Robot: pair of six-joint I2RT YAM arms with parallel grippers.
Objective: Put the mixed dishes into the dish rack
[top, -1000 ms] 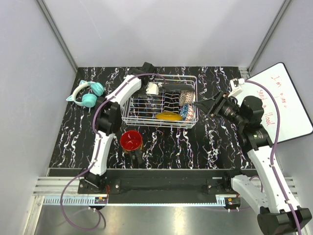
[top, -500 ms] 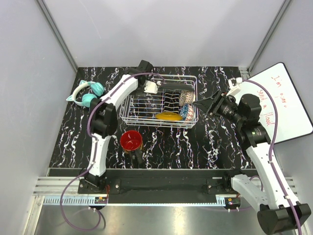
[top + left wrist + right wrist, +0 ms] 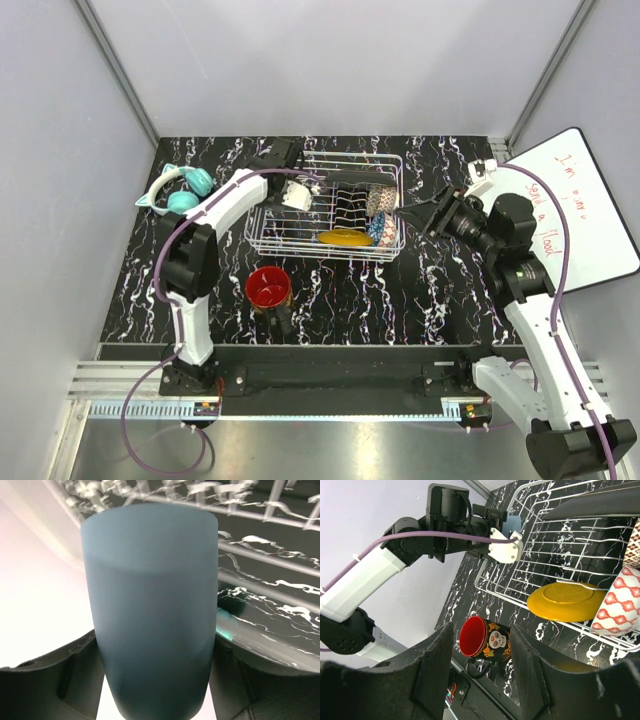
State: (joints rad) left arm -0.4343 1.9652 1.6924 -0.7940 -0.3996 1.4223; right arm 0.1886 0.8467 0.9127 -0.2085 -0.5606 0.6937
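Left end effector [image 3: 290,192] is out over the far-left corner of the dish rack [image 3: 322,252], clamped on the light blue cup [image 3: 150,610]. The wrist view shows a finger on each side of the cup's narrower end, and the wider end points away towards the rack wires. From overhead the wrist hides most of the cup, but the right wrist view catches a sliver of blue [image 3: 511,522] just past the white housing. The cup has plain tapered walls, a matte finish and no handle in sight. Judging by looks it is light and rigid, probably ceramic or hard plastic. It would chip if dropped onto wire, and the taper could let it slide out towards the narrow end if the squeeze loosens. A hold across the body, as now, seems sound. I cannot tell which end is the mouth. Right end effector [image 3: 412,213] hangs just off the right side of the rack with its fingers spread and nothing between them. The mustard-yellow plate [image 3: 345,238] leans at the near side of the rack, with a lattice-patterned bowl [image 3: 619,605] beside it to the right. The dark mug with red inside [image 3: 268,288] stands on the counter [image 3: 440,300], near-left of the rack. It looks heavier, glazed and likely slick, so the rim or handle would be the place to take it.
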